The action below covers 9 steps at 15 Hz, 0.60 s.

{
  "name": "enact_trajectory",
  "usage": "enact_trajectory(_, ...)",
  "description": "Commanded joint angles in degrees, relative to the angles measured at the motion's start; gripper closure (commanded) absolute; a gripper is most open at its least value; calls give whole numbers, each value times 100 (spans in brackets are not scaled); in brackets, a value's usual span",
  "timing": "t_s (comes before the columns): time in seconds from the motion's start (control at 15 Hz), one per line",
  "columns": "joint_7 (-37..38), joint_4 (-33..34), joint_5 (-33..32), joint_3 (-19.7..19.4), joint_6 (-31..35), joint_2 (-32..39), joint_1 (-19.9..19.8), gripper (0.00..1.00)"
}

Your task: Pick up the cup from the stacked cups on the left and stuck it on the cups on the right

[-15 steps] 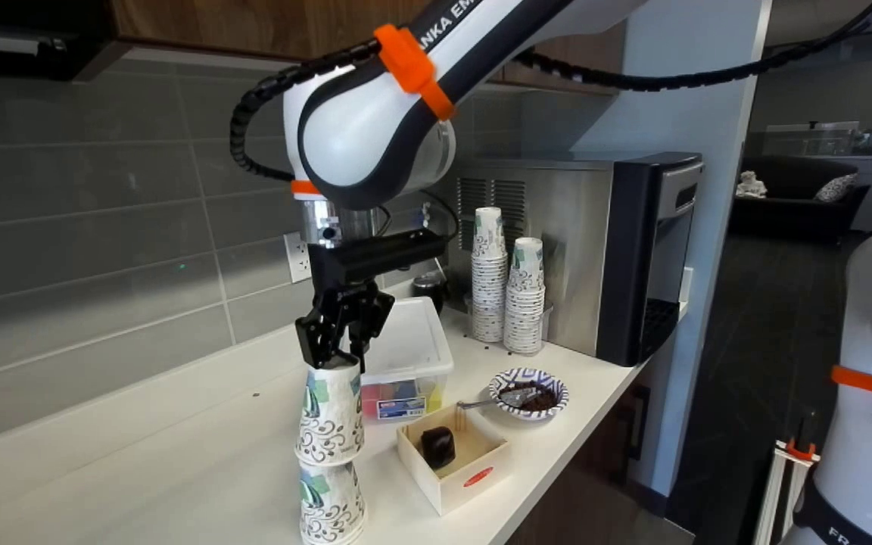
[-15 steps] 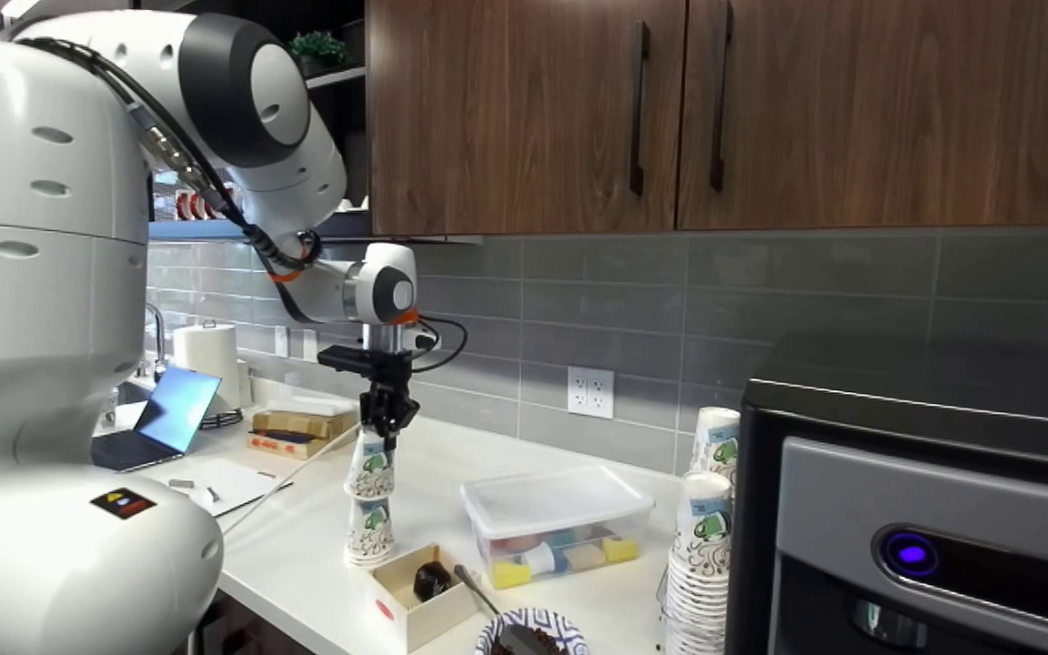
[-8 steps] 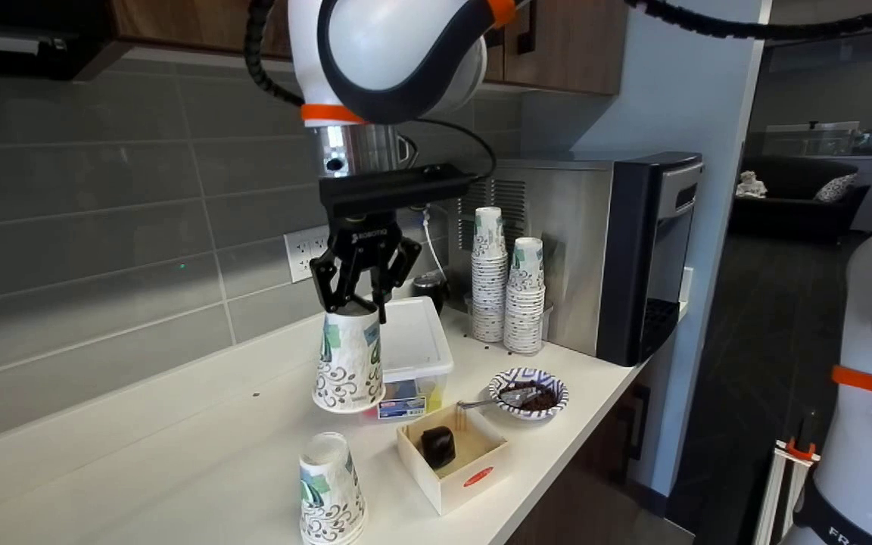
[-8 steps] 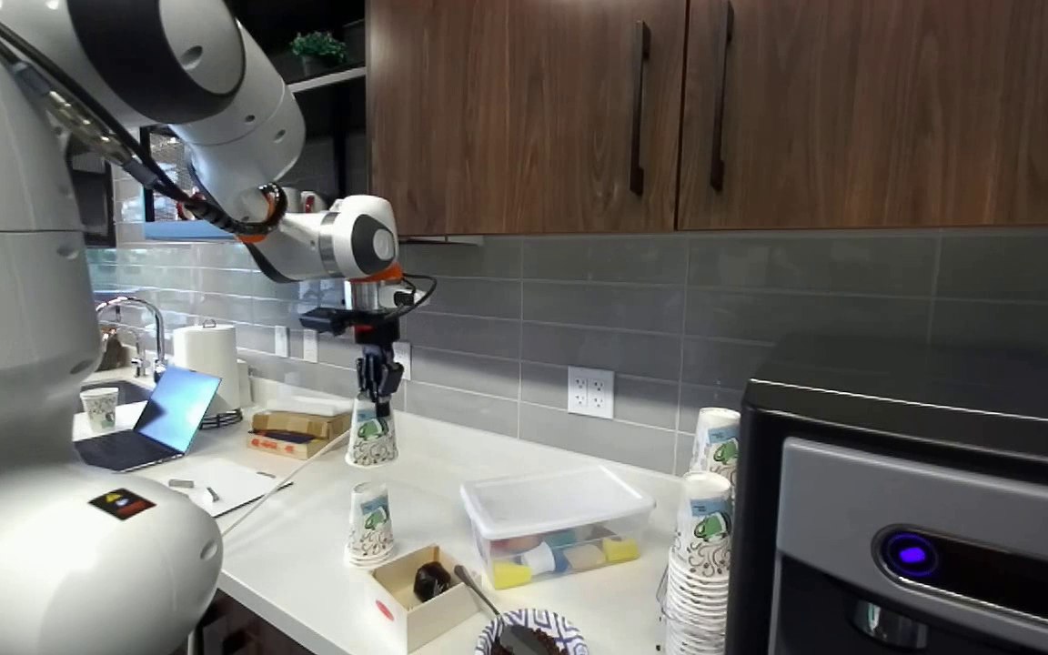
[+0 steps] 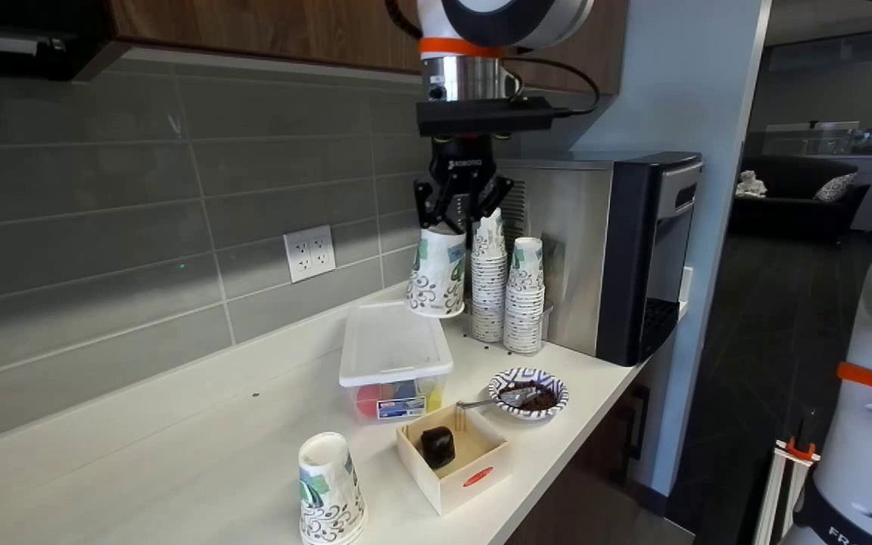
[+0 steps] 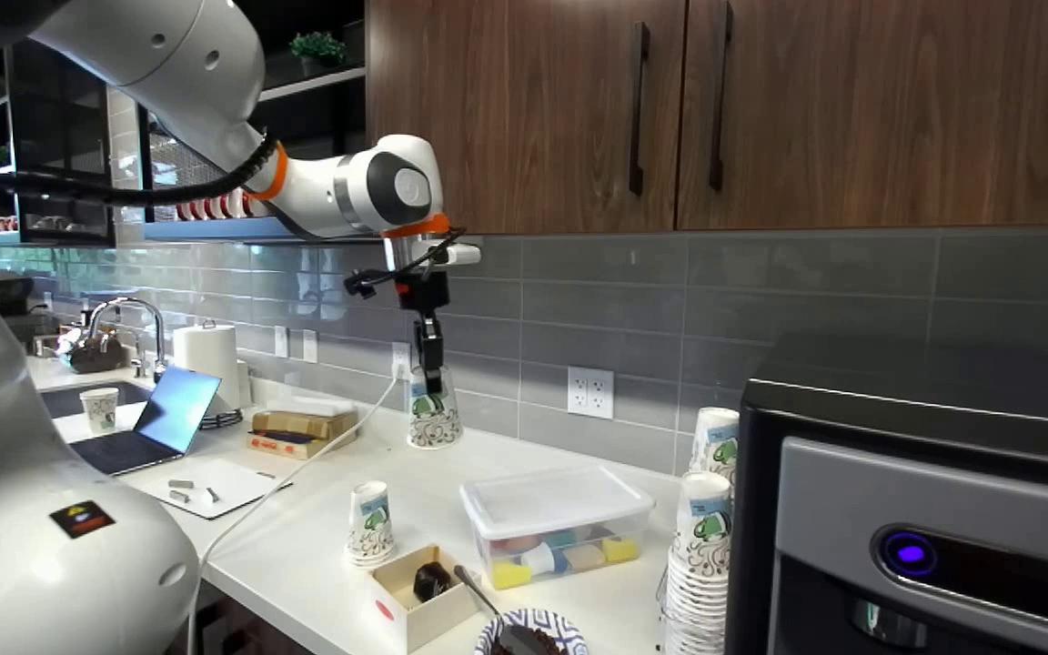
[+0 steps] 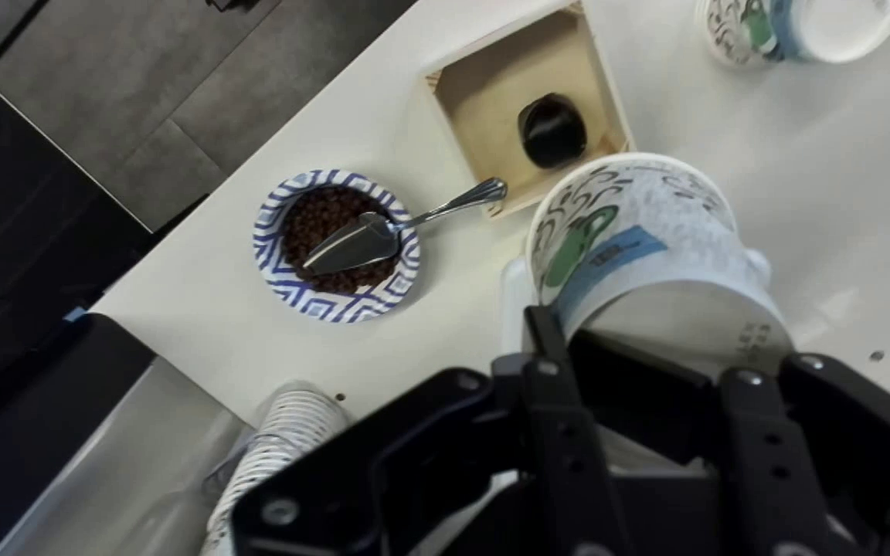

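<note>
Patterned bowl (image 7: 317,303), open laptop (image 6: 176,407)

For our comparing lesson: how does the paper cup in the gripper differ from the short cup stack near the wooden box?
The paper cup hangs in the gripper; the short cup stack stands on the counter. The paper cup shows one rim, the short cup stack several. Both are upside down, with green and swirl print.

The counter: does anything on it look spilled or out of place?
Maybe a small spill: a few dark specks lie on the counter, some near the tall cup stacks. They look odd outside the bowl of brown bits and could come from it, but they are too small to identify.
</note>
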Motion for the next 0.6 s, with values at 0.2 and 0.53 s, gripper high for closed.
enact_trajectory(0.2, 63, -43, -428, -460, 17, -327, -1044, 99)
enact_trajectory(0.53, 55, 414, -733, -775, 11, 33, -1563, 99)
